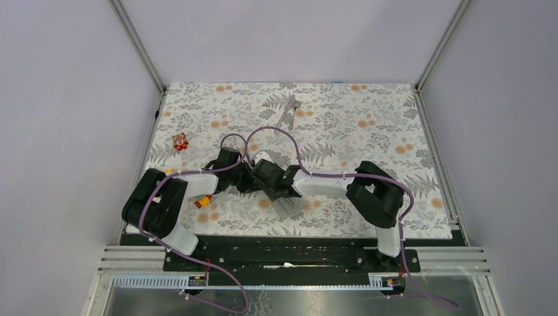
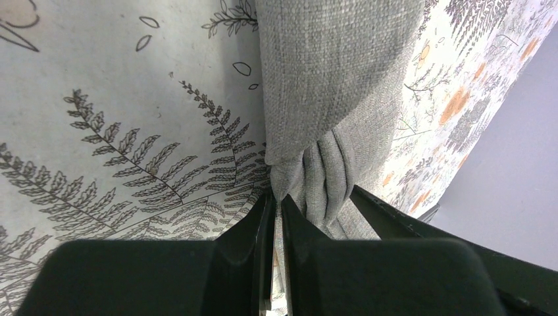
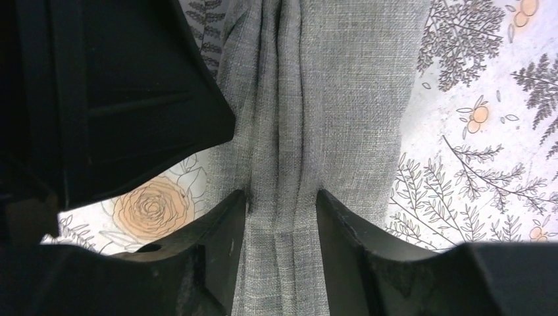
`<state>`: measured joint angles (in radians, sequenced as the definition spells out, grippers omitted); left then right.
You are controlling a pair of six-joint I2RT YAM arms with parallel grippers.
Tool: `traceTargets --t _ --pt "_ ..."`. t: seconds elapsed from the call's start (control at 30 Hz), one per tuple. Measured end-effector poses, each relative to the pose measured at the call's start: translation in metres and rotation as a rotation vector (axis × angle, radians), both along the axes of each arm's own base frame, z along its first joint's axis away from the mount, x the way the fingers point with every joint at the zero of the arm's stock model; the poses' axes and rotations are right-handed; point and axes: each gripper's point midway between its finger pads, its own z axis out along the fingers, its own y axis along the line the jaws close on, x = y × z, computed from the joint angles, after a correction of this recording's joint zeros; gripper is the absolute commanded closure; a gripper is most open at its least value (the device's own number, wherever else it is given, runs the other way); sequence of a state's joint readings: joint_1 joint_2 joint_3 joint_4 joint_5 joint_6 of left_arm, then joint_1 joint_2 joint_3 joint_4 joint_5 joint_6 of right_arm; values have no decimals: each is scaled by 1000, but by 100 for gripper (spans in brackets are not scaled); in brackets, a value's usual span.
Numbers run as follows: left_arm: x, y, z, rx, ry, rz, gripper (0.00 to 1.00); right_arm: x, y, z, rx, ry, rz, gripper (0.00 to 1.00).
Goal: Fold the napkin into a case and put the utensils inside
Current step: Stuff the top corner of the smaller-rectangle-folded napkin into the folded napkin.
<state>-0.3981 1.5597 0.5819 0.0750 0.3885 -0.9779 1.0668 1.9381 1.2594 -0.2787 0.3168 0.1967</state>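
Note:
The grey napkin [image 1: 289,208] lies on the tablecloth near the front middle, mostly hidden under both arms in the top view. My left gripper [image 2: 279,204] is shut on a bunched edge of the napkin [image 2: 335,85], with cloth showing in the thin slit between its fingers. My right gripper [image 3: 281,201] stands open, its fingertips [image 3: 230,217] pressed onto the napkin [image 3: 329,99] and a pleated strip of cloth filling the gap. The two grippers [image 1: 245,176] [image 1: 271,179] meet head to head. The utensils [image 1: 288,112] lie far off at the back middle. No case shows.
A floral tablecloth [image 1: 368,131] covers the table. One small red toy block [image 1: 179,141] sits at the left and another colourful block [image 1: 204,201] lies beside the left arm. The left gripper's black body [image 3: 118,99] fills the upper left of the right wrist view.

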Motion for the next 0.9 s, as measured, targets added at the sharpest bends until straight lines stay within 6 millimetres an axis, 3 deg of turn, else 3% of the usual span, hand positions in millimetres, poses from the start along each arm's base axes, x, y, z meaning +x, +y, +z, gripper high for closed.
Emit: traceTargets --t 0.33,0.7,0.9 --pt "0 0 0 -2 0 2 90 4 -2 -1 -11 -44 -43 100" --pt "0 0 0 -4 -5 2 95 0 12 24 59 0 -71 100" --pt "1 -1 0 -9 -15 1 97 -9 25 24 137 67 -105 100"
